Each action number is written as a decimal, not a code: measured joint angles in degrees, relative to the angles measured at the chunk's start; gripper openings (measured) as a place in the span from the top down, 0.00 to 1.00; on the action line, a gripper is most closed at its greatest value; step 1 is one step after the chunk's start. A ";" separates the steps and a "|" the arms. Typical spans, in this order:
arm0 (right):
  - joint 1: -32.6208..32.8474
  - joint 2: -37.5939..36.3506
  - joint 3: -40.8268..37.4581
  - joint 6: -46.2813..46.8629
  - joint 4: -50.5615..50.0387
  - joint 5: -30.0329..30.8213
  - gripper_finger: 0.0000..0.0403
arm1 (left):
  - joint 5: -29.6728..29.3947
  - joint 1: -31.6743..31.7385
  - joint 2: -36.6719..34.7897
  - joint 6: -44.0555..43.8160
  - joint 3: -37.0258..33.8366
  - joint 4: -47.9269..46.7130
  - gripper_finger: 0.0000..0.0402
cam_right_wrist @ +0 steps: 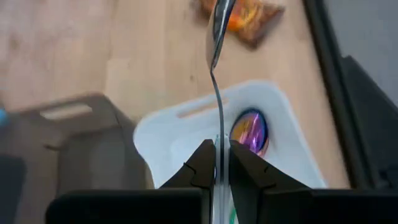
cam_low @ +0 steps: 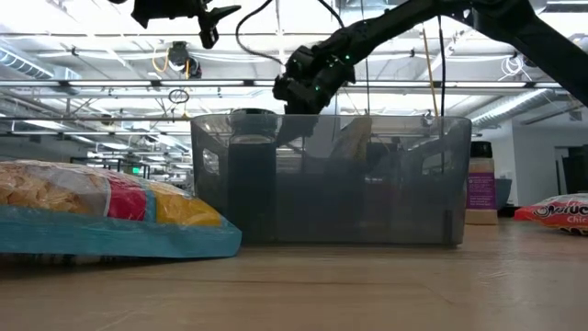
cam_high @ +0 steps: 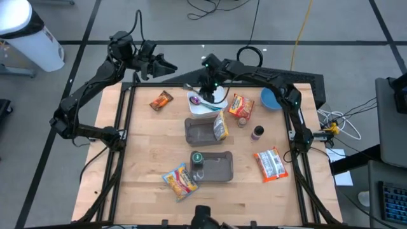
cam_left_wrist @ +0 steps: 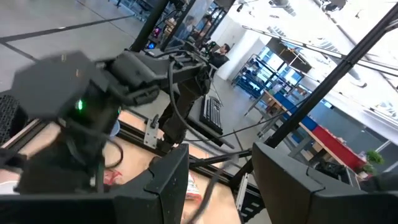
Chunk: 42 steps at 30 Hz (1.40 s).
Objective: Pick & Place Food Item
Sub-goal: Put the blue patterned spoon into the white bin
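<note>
While raised over white tub [cam_right_wrist: 283,134] | right hand [cam_right_wrist: 216,163] clamps spoon [cam_right_wrist: 217,81] | left hand [cam_left_wrist: 214,186] part-open, empty

Legible markings: almost none.
Partial white lettering on red snack packet [cam_low: 554,212] at 3 o'clock of low view, cut off; purple bottle label [cam_low: 480,192] unreadable.

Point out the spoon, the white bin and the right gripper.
spoon [cam_right_wrist: 217,93]: right wrist view, on the thin handle above the fingers.
white bin [cam_right_wrist: 283,134]: right wrist view, on its side wall.
right gripper [cam_right_wrist: 217,163]: right wrist view, between the fingertips, shut on the spoon.
</note>
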 joint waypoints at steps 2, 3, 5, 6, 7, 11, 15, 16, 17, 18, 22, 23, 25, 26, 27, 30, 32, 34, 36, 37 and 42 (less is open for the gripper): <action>0.57 0.07 -1.03 -0.42 -0.12 0.65 0.96 | 0.01 0.00 0.00 0.00 0.00 0.00 0.54; 0.78 0.07 -1.47 -0.42 -0.08 0.63 0.96 | -0.01 0.00 0.00 -0.02 0.00 0.00 0.54; 0.89 0.07 -2.38 -0.44 -0.09 0.54 0.96 | 0.01 0.00 0.00 -0.02 0.00 0.00 0.54; 0.89 0.07 -2.89 -0.42 -0.08 0.57 0.96 | -0.01 0.00 0.00 -0.04 0.00 0.00 0.54; 0.81 0.07 -3.45 -0.36 -0.09 0.72 0.96 | -0.01 0.00 0.00 -0.04 0.00 0.00 0.54; 0.68 0.07 -5.37 -0.05 0.01 1.85 0.96 | -0.01 0.00 0.00 -0.14 0.00 0.00 0.54; 0.89 0.07 -6.82 -0.02 0.46 5.08 0.96 | -0.05 0.00 0.00 -0.15 0.00 0.00 0.54; 0.89 0.07 -7.22 0.16 1.31 5.08 0.96 | -0.09 0.00 0.00 -0.15 0.00 0.00 0.54; 0.89 0.07 -7.60 0.75 2.47 5.08 0.96 | -0.09 0.00 0.00 -0.15 0.00 0.00 0.54; 0.89 0.07 -8.03 1.47 3.58 5.08 0.96 | -0.10 0.00 0.00 -0.15 0.00 0.00 0.54; 0.96 0.07 -9.52 3.57 5.79 5.07 0.96 | -0.12 -0.03 0.00 -0.37 0.00 0.00 0.54; 1.02 0.07 -9.75 3.67 6.22 5.08 0.96 | -0.18 -0.12 0.00 -0.37 0.00 -0.03 0.54; 1.09 0.06 -10.01 3.67 6.60 5.00 0.96 | -0.87 -0.55 0.00 -0.22 0.00 -0.23 0.54; 1.11 0.07 -10.13 3.69 6.61 4.97 0.96 | -1.25 -0.77 0.00 0.02 0.00 -0.48 0.54; 1.11 0.07 -10.27 3.69 6.56 4.97 0.96 | -1.44 -0.97 0.00 0.26 0.00 -0.76 0.54; 1.13 0.07 -10.82 3.74 7.48 5.02 0.96 | -1.62 -1.44 0.00 0.85 0.00 -1.81 0.54; 1.11 0.07 -11.22 4.30 8.05 5.04 0.96 | -1.64 -1.63 0.00 0.94 0.00 -1.84 0.54; 1.11 0.07 -11.75 4.54 8.46 5.06 0.96 | -1.73 -1.96 0.00 1.16 0.00 -1.84 0.54; 1.11 0.07 -12.53 4.54 8.81 5.08 0.96 | -2.60 -2.37 0.00 1.16 0.00 -1.82 0.54; 1.11 0.07 -12.95 4.54 9.06 5.08 0.96 | -3.07 -2.61 0.00 1.16 0.00 -1.83 0.54; 1.11 0.07 -14.81 5.32 9.90 5.06 0.96 | -3.43 -2.75 0.00 1.20 0.00 -1.83 0.54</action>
